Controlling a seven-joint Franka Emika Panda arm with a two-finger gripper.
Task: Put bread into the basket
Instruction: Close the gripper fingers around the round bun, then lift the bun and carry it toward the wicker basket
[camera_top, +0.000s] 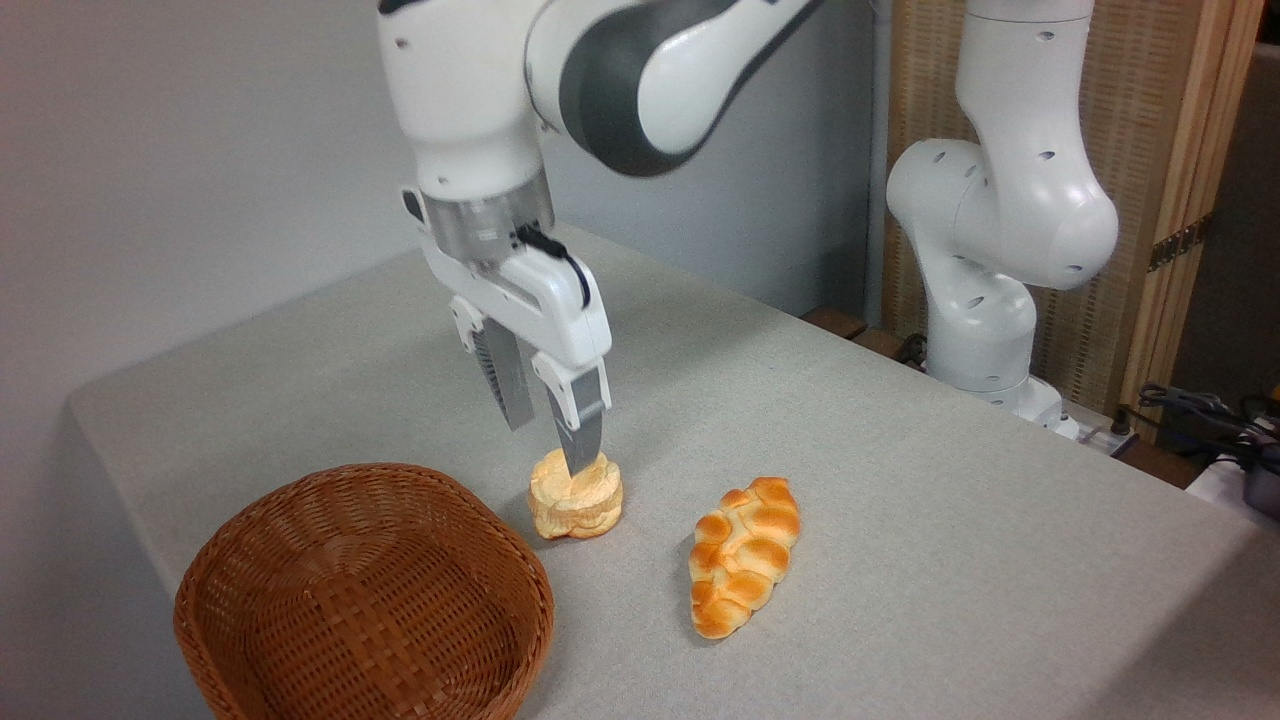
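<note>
Bread (576, 497) looks light, soft, easily crushed; gripper (550, 445) hangs fully open over it, neither finger touching it, holding nothing; best pinched gently across its layered sides.

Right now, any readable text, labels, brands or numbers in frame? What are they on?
None readable.
Robot arm: plain white and grey shell, no visible logo.
Gripper: no markings.
Basket, round roll, braided loaf, table: no labels.
Black gear at the right edge: too blurred to tell.
</note>
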